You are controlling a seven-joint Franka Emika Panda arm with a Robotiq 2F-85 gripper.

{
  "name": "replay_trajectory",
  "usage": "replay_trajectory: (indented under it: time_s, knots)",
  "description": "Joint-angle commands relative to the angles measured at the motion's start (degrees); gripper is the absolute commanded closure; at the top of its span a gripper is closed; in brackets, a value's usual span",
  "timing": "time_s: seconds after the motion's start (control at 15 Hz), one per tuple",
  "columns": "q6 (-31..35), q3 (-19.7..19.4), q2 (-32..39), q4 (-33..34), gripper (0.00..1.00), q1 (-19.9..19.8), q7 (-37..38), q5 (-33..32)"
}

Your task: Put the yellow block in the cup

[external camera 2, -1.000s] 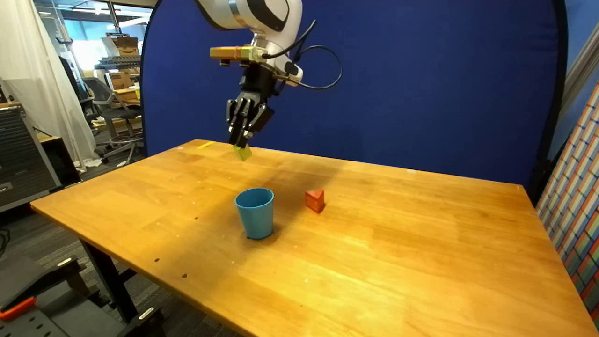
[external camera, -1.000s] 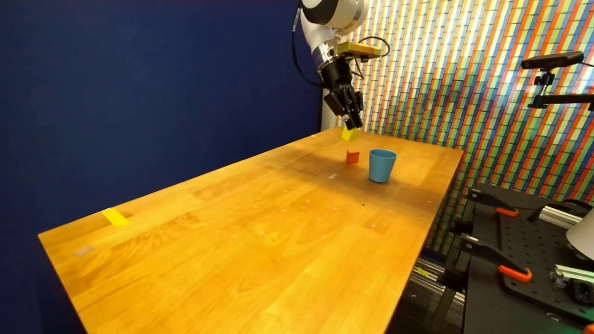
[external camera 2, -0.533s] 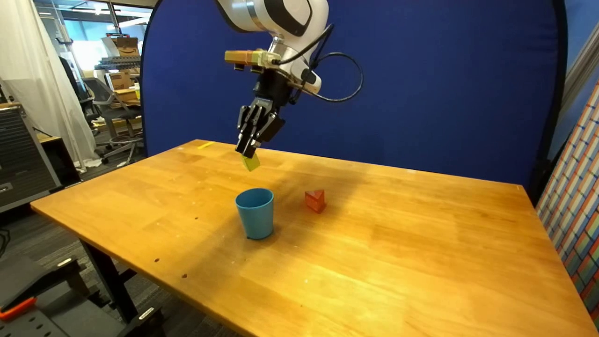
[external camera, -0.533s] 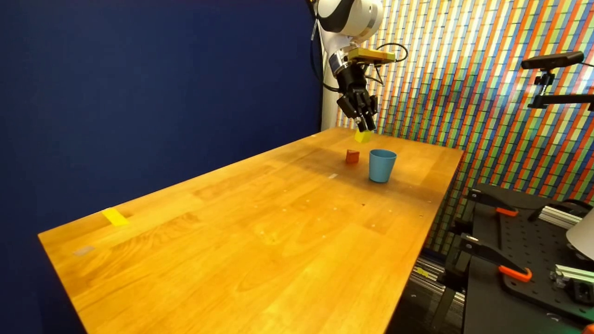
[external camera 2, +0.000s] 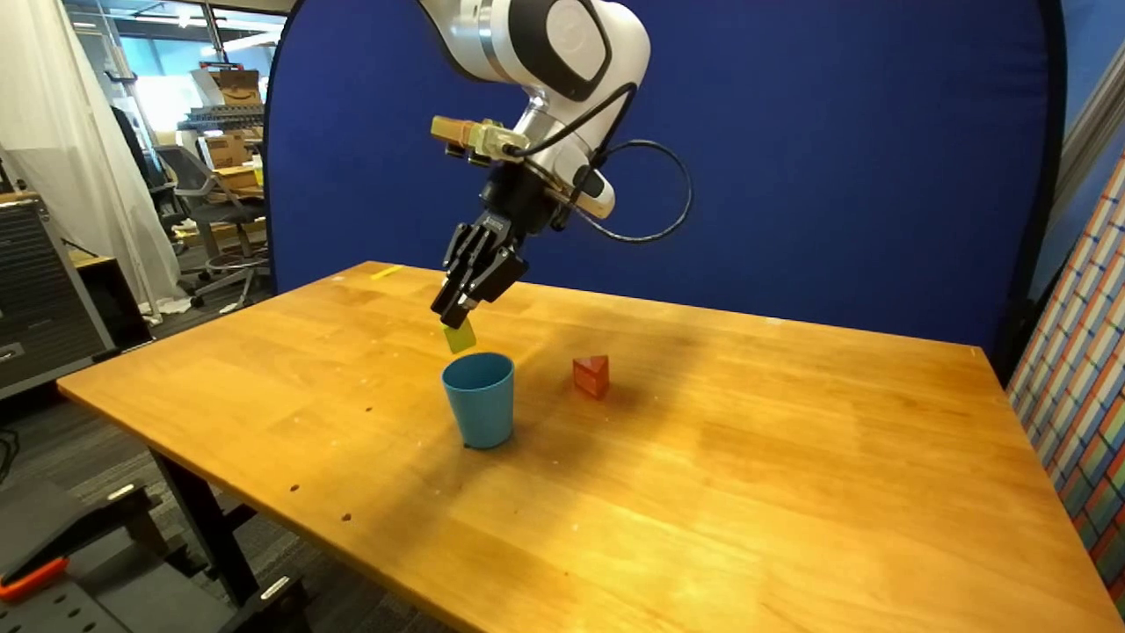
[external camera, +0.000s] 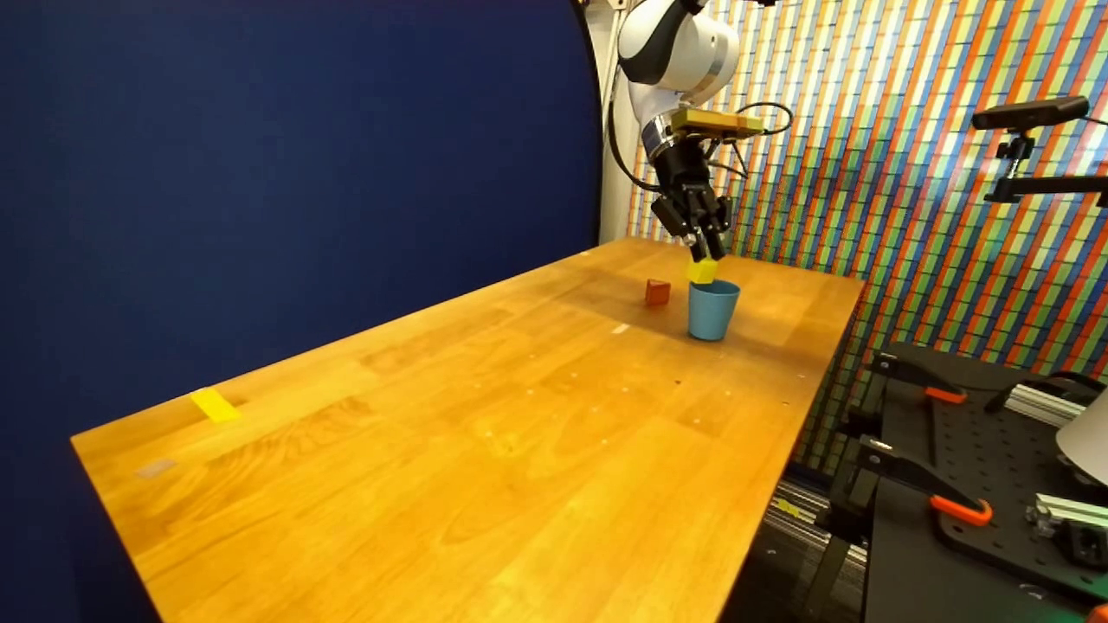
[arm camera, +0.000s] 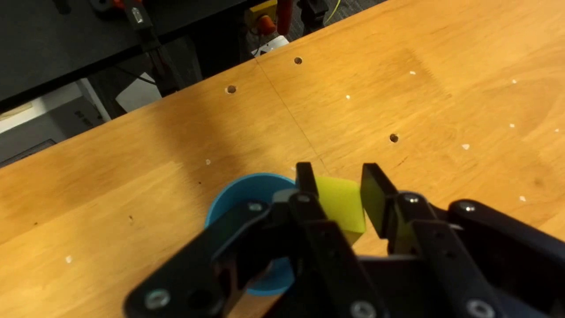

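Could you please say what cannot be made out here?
The floor of the cup, both exterior views: hidden by its near wall.
Much of the cup, wrist view: behind the gripper.
Part of the yellow block, both exterior views: behind the gripper.
The robot arm, both exterior views: cut off by the top edge.
Dark marking on the grey panel, wrist view: too blurred.

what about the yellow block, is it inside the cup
No, the claw holds the yellow block outside the cup in the wrist view.

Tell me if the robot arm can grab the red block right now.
Probably not: its gripper holds the yellow block, which would likely need releasing first. The red block itself stands uncovered, clear of the cup.
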Motion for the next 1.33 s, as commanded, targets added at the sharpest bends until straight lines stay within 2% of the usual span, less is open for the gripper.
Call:
replay_trajectory:
  time_s: [0.0, 0.33, 0.4, 0.53, 0.8, 0.93, 1.0, 1.27]
  knots:
    - [2.3, -0.8, -4.0, -5.3, 0.92, -0.8, 1.1, 2.9]
    - [5.4, -2.2, -5.6, -9.0, 0.92, -0.9, 3.0, 3.8]
    - [5.7, -2.3, -5.8, -9.5, 0.43, -0.9, 3.3, 4.1]
    - [6.8, -2.5, -6.6, -10.6, 0.35, -0.9, 3.1, 4.1]
    - [5.8, -1.8, -9.6, -11.2, 0.05, -1.0, -1.4, 3.2]
    - [5.1, -1.6, -12.8, -11.0, 0.00, -0.4, -4.7, 0.1]
    - [5.5, -1.8, -7.4, -8.7, 0.00, -0.7, -1.8, 1.9]
    - [5.4, -1.8, -7.6, -8.7, 0.00, -0.7, -2.0, 1.7]
